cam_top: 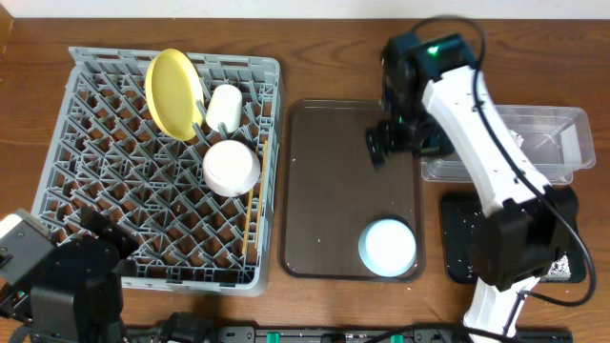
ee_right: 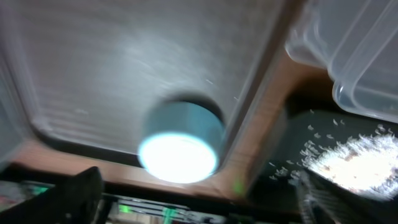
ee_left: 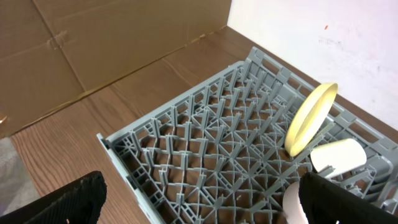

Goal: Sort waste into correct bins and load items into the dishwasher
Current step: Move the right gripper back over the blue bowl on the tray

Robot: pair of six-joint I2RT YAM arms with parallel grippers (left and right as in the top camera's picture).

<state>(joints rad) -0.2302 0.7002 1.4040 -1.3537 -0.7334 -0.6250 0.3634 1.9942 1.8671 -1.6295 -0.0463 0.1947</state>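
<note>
Right gripper (cam_top: 386, 143) hung with jaws spread and empty over the 1 o'clock corner of the brown tray (cam_top: 324, 181); left gripper (ee_left: 202, 186) sat likewise wide open and empty at the 7 o'clock corner of the dish rack (cam_top: 105, 181). Light blue bowl (cam_top: 388, 246) (apparently the last dish outside the rack) stood upright at the brown tray's 5 o'clock corner, with the black tray (cam_top: 457, 233) near it at 3 o'clock. Likely trouble: a pinch on the smooth rim could slip; a low carry toward 9 o'clock could clip the rack wall, or knock the white bowl (cam_top: 231, 167) and chopsticks (cam_top: 253, 224).
</note>
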